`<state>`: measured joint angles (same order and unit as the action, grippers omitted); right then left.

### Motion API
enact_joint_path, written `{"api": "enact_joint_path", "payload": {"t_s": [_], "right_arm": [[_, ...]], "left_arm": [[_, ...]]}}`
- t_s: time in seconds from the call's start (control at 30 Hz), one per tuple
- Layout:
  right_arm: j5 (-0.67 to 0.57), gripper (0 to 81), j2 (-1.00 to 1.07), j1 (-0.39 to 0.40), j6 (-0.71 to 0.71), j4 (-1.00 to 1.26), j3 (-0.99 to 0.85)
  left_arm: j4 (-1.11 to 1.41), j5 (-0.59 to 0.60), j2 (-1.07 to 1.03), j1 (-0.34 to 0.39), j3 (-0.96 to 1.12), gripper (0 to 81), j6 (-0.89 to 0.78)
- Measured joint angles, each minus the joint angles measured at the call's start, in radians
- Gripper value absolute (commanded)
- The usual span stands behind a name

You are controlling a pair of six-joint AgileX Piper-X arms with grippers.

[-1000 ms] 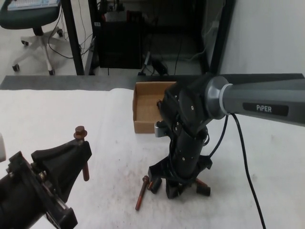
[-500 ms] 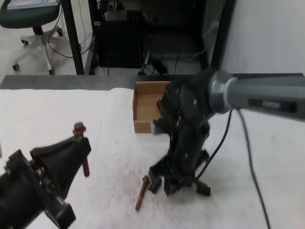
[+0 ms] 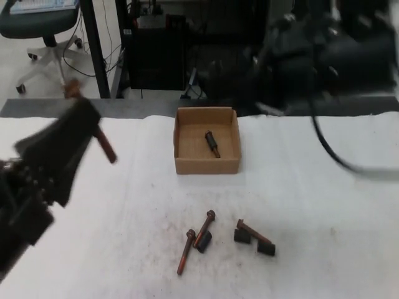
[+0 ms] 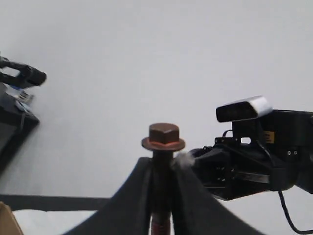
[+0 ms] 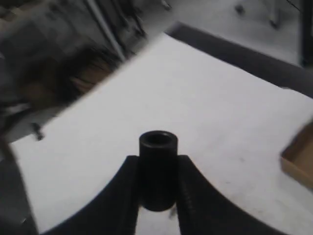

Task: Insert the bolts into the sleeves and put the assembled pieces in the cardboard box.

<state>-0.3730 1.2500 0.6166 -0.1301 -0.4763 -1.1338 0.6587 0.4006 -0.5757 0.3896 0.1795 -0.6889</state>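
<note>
Left end effector [image 4: 161, 169] gripping a bolt [image 4: 163, 142], right end effector [image 5: 157, 164] gripping a sleeve [image 5: 157, 176], white bench [image 3: 312, 205], office chair [image 3: 37, 25] behind

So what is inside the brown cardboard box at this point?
One short, dark, bolt-like piece lies on the floor of the brown cardboard box. The near wall hides the strip of floor just behind it.
</note>
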Motion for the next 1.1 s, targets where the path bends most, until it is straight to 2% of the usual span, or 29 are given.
{"api": "enact_joint_path", "payload": {"t_s": [0.03,0.17,0.23,0.4,0.53,0.7,0.9,1.0,1.1], "right_arm": [[-0.050,0.8,-0.041,0.005,-0.010,0.058,0.046],[-0.223,0.8,-0.170,0.043,-0.047,0.305,0.336],[-0.256,0.8,-0.194,0.076,-0.054,0.369,0.484],[-0.231,0.8,-0.194,0.131,-0.116,0.506,0.603],[-0.156,0.8,-0.194,0.163,-0.189,0.759,0.636],[-0.082,0.8,-0.200,0.169,-0.197,1.018,0.636],[-0.053,0.8,-0.200,0.169,-0.146,0.978,0.636],[-0.053,0.8,-0.200,0.169,-0.104,0.935,0.636],[-0.053,0.8,-0.200,0.170,-0.097,0.925,0.636]], "left_arm": [[0.000,0.000,-0.029,0.000,0.002,0.2,-0.002],[0.059,0.146,-0.145,0.000,0.095,0.2,-0.011],[0.087,0.195,-0.220,0.000,0.155,0.2,-0.013],[0.129,0.292,-0.388,0.000,0.300,0.2,-0.018],[0.129,0.351,-0.435,0.000,0.336,0.2,-0.046],[0.133,0.379,-0.436,0.000,0.336,0.2,-0.056],[0.135,0.427,-0.436,0.003,0.336,0.2,-0.049],[0.135,0.512,-0.436,0.024,0.336,0.2,0.065],[0.138,0.526,-0.436,0.033,0.336,0.2,0.091]]}}
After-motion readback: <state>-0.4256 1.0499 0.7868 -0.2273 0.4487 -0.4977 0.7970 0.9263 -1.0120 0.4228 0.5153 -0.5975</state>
